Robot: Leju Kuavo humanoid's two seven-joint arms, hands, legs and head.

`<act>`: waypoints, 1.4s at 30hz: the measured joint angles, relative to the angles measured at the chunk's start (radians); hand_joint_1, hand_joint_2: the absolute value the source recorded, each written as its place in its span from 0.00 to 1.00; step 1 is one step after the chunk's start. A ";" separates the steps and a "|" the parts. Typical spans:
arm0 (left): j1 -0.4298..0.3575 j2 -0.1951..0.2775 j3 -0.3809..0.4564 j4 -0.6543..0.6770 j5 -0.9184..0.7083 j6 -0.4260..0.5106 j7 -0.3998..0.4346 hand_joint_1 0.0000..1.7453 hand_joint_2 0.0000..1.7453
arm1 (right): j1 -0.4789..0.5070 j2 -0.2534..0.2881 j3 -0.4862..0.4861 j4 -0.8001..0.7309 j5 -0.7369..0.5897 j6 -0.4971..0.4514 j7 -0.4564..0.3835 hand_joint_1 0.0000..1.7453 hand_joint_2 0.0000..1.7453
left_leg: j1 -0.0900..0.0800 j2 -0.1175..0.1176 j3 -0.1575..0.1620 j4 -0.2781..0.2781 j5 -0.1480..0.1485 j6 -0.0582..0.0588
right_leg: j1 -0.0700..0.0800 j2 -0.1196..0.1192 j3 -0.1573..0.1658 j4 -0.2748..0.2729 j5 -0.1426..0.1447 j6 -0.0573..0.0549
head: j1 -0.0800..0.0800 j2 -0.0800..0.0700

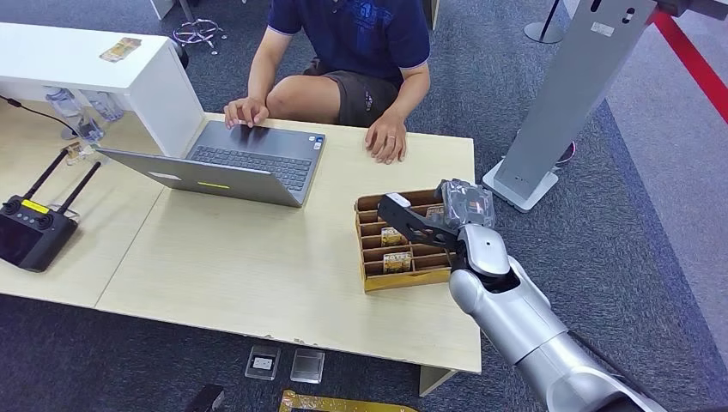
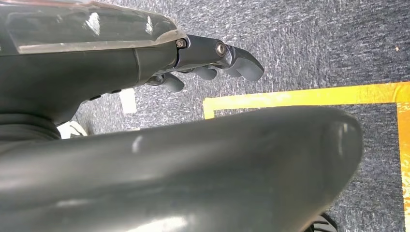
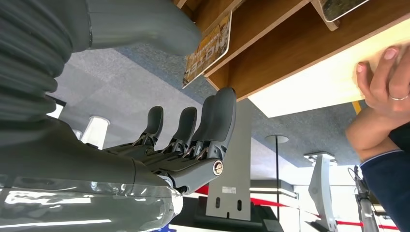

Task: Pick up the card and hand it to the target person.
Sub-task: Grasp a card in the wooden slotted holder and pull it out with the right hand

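Note:
A brown divided card box (image 1: 405,281) stands at the table's right end, with small yellow-brown cards (image 1: 394,237) upright in its slots. My right hand (image 1: 427,225) hovers over the box, thumb reaching across the slots. In the right wrist view one card (image 3: 208,48) sticks out of the box (image 3: 270,53) between the thick thumb and the spread fingers (image 3: 212,116); nothing is gripped. The person sits across the table, one hand (image 1: 386,139) flat on the tabletop beyond the box, seen too from the right wrist (image 3: 387,72). My left hand (image 2: 212,60) hangs over carpet, holding nothing.
An open laptop (image 1: 232,163) lies left of the box under the person's other hand. A black remote controller (image 1: 34,232) sits at the far left, a white counter (image 1: 86,60) behind it. A grey stand (image 1: 558,103) rises just right of the table.

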 joint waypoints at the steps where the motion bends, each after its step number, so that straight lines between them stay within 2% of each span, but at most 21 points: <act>1: 0.000 0.000 0.000 0.000 0.000 0.000 0.000 0.00 0.00 | 0.001 0.000 0.000 0.000 -0.001 0.000 0.000 0.51 1.00 | 0.000 0.000 0.000 0.000 0.000 0.000 | 0.000 0.000 0.000 0.000 0.000 0.000 | 0.000 0.000; 14: 0.000 0.000 -0.001 0.000 0.000 -0.002 0.001 0.00 0.00 | 0.014 -0.006 -0.001 0.017 -0.004 -0.002 -0.010 0.50 1.00 | 0.000 0.000 0.000 0.000 0.000 0.000 | 0.000 0.000 0.000 0.000 0.000 0.000 | 0.000 0.000; 17: 0.000 0.000 -0.004 0.000 0.000 -0.002 0.001 0.00 0.00 | 0.016 -0.007 -0.001 0.022 -0.006 -0.002 -0.014 0.52 1.00 | 0.000 0.000 0.000 0.000 0.000 0.000 | 0.000 0.000 0.000 0.000 0.000 0.000 | 0.000 0.000; 20: 0.000 0.000 -0.005 0.000 0.000 -0.002 0.002 0.00 0.00 | 0.018 -0.007 -0.001 0.027 -0.013 -0.003 -0.021 0.70 1.00 | 0.000 0.000 0.000 0.000 0.000 0.000 | 0.000 0.000 0.000 0.000 0.000 0.000 | 0.000 0.000; 22: 0.000 0.000 -0.006 0.000 0.000 -0.002 0.002 0.00 0.00 | 0.018 -0.007 -0.001 0.030 -0.016 -0.006 -0.024 0.86 1.00 | 0.000 0.000 0.000 0.000 0.000 0.000 | 0.000 0.000 0.000 0.000 0.000 0.000 | 0.000 0.000; 24: 0.000 0.000 -0.006 0.000 0.000 -0.002 0.002 0.00 0.00 | 0.019 -0.007 -0.001 0.032 -0.017 -0.009 -0.026 0.97 1.00 | 0.000 0.000 0.000 0.000 0.000 0.000 | 0.000 0.000 0.000 0.000 0.000 0.000 | 0.000 0.000; 25: 0.000 0.000 -0.007 0.000 0.000 -0.002 0.002 0.00 0.00 | 0.019 -0.007 -0.001 0.033 -0.017 -0.011 -0.027 0.99 1.00 | 0.000 0.000 0.000 0.000 0.000 0.000 | 0.000 0.000 0.000 0.000 0.000 0.000 | 0.000 0.000; 42: -0.003 0.000 -0.018 0.000 -0.017 -0.010 -0.008 0.00 0.00 | 0.020 -0.011 -0.002 0.037 -0.015 -0.030 -0.025 1.00 1.00 | 0.000 0.000 0.001 0.000 0.000 0.000 | 0.000 0.000 0.001 0.000 0.000 0.000 | 0.000 0.000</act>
